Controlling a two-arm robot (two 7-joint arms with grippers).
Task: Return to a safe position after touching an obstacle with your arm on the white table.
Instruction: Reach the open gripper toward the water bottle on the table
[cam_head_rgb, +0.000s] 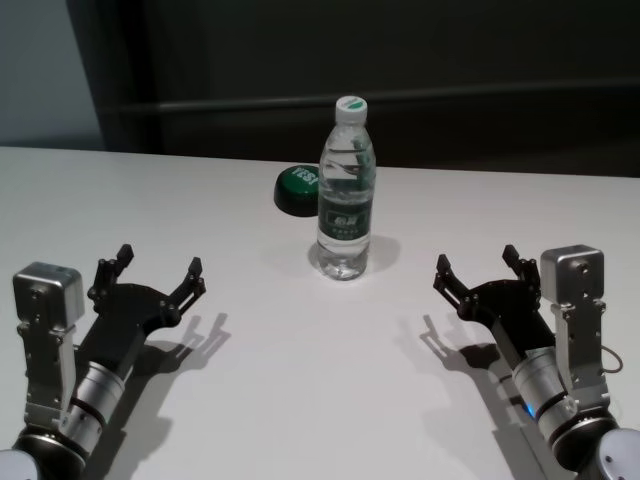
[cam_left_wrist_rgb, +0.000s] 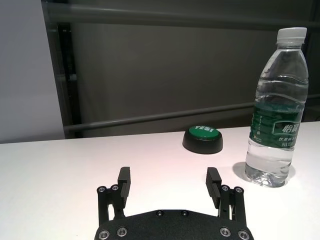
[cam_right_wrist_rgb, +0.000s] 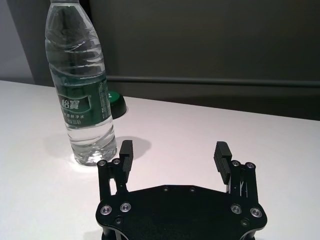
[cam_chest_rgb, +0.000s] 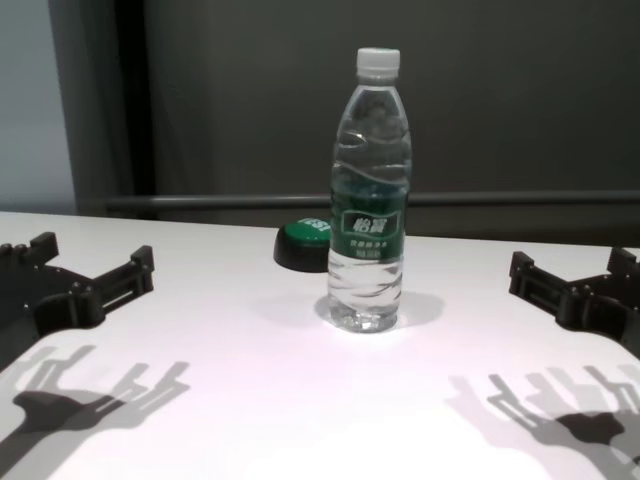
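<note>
The obstacle, a clear water bottle (cam_head_rgb: 346, 190) with a white cap and dark green label, stands upright in the middle of the white table (cam_head_rgb: 280, 400). It also shows in the left wrist view (cam_left_wrist_rgb: 277, 112), the right wrist view (cam_right_wrist_rgb: 80, 85) and the chest view (cam_chest_rgb: 368, 195). My left gripper (cam_head_rgb: 160, 270) is open and empty at the near left, well apart from the bottle; it shows too in its own wrist view (cam_left_wrist_rgb: 170, 181) and the chest view (cam_chest_rgb: 95, 262). My right gripper (cam_head_rgb: 478, 268) is open and empty at the near right, apart from the bottle (cam_right_wrist_rgb: 174, 154) (cam_chest_rgb: 570, 270).
A low black dome button with a green top (cam_head_rgb: 297, 190) sits just behind and left of the bottle, also in the chest view (cam_chest_rgb: 302, 243) and left wrist view (cam_left_wrist_rgb: 202, 139). A dark wall with a rail (cam_head_rgb: 450, 100) runs behind the table's far edge.
</note>
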